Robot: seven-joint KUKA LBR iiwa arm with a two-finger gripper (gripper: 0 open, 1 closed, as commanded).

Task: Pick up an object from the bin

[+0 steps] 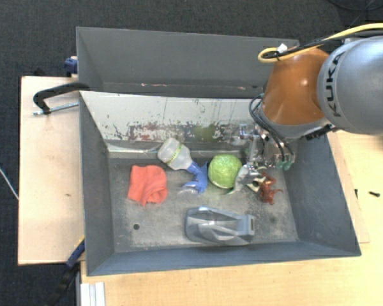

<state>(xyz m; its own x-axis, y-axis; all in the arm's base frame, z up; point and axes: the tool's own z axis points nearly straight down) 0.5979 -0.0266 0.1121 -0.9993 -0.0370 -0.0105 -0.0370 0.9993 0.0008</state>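
My gripper (254,173) reaches down at the right side of the bin floor, just right of a green ball (223,171). Its fingertips stand close to the ball and to a small dark red figure (267,189) lying just right and below. A blue and clear bottle-like thing (179,159) lies left of the ball, its blue end curling below it. I cannot see whether anything sits between the fingers.
A crumpled red-orange cloth (147,184) lies at the left of the floor. A grey tape-dispenser-like tool (218,225) lies near the front wall. The arm's orange cover hangs over the bin's back right corner.
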